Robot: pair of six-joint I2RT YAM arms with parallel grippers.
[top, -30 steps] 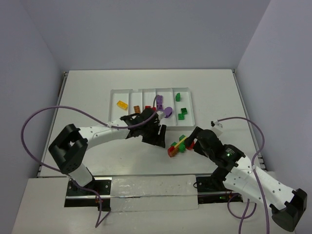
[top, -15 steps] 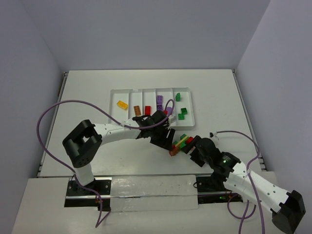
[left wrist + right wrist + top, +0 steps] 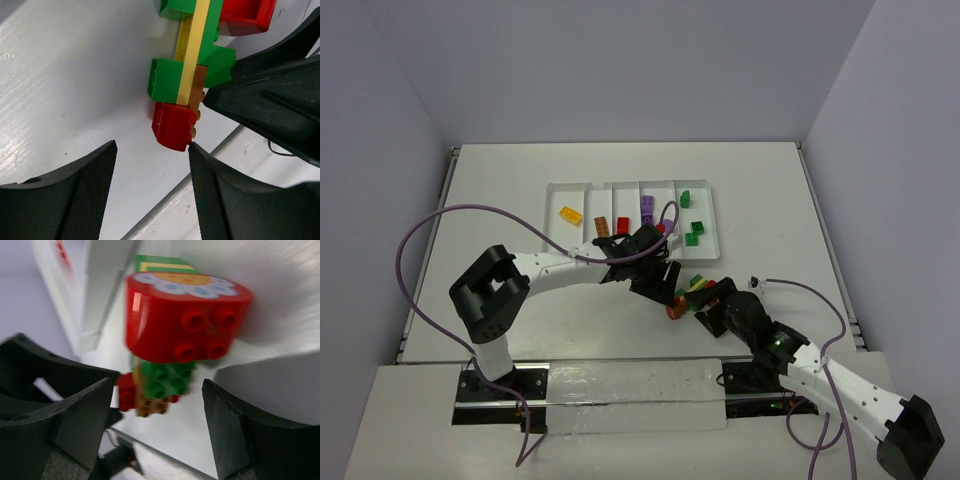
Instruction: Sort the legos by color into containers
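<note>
The left claw [image 3: 150,150] is hovering spread, the stuck-together legos [image 3: 187,75] lying on the table [image 3: 65,75] just ahead of its fingertips, and the right claw [image 3: 157,384] is gaping at the round red brick [image 3: 187,320] straight ahead, so each is needing a square pinch before any pulling apart.

The tray [image 3: 556,228] lies on the table [image 3: 500,190], past its middle, with its five compartments side by side. Bricks [image 3: 602,226] lie in all five: one each in the first three from the left, at least one in the fourth, three in the fifth. A cluster [image 3: 688,293] of stuck bricks lies on the table just before the tray's right end. It sits between the left gripper [image 3: 663,283] on its left and the right gripper [image 3: 710,305] on its near right.
</note>
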